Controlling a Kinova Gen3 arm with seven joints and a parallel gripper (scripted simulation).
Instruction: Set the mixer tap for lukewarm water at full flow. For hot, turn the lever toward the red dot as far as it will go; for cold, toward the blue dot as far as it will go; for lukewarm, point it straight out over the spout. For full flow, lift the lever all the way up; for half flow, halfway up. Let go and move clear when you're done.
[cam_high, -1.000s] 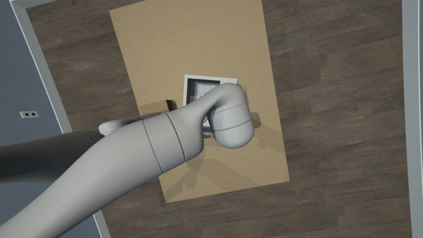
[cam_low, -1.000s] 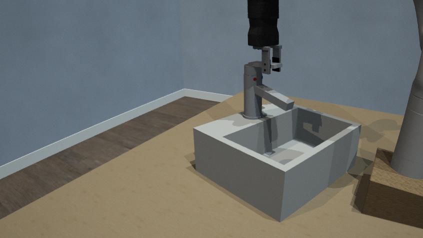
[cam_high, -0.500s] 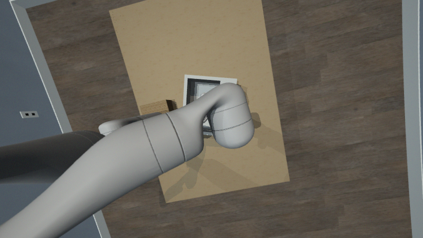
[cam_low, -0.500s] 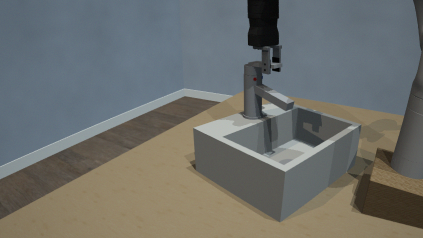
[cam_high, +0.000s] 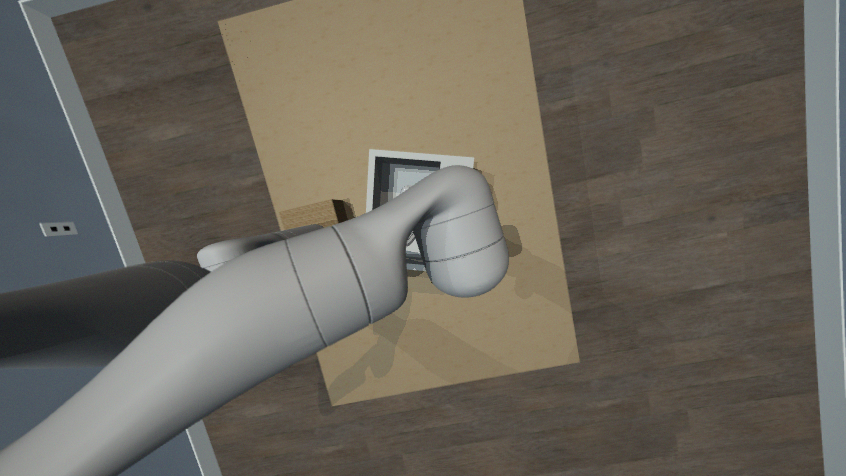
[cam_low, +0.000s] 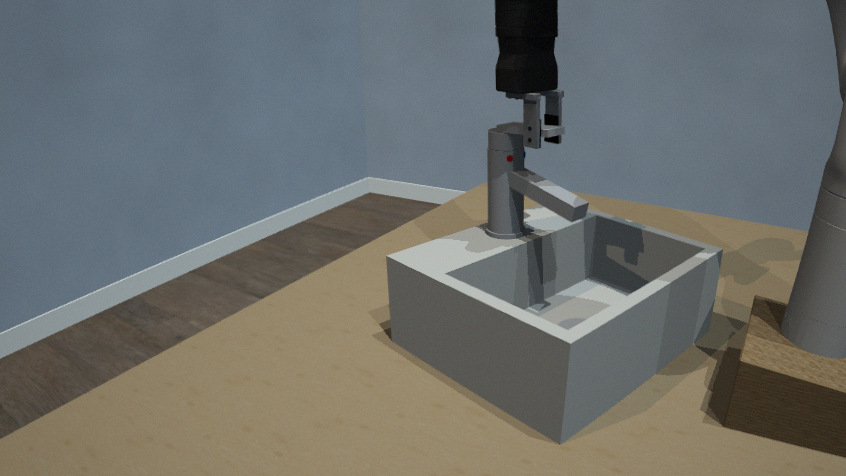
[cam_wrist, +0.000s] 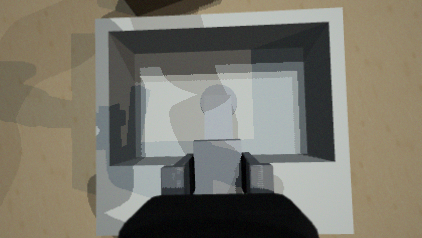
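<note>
The grey mixer tap (cam_low: 505, 183) stands on the back rim of the white basin (cam_low: 556, 313). Its spout (cam_low: 550, 198) reaches out over the bowl. A red dot (cam_low: 509, 158) and a blue dot (cam_low: 524, 155) sit on the tap body just under the lever. My gripper (cam_low: 542, 131) comes straight down from above and is shut on the lever (cam_low: 542, 133) near its free end. In the wrist view the lever (cam_wrist: 217, 167) lies between my two fingers and lines up with the spout (cam_wrist: 219, 116) beyond it. In the top view my arm hides the tap.
The basin (cam_high: 414, 177) sits on a tan table top (cam_high: 390, 106). My arm's wooden base block (cam_low: 780, 378) stands right of the basin. Dark wood floor and a blue wall with a white skirting (cam_low: 177, 260) lie to the left.
</note>
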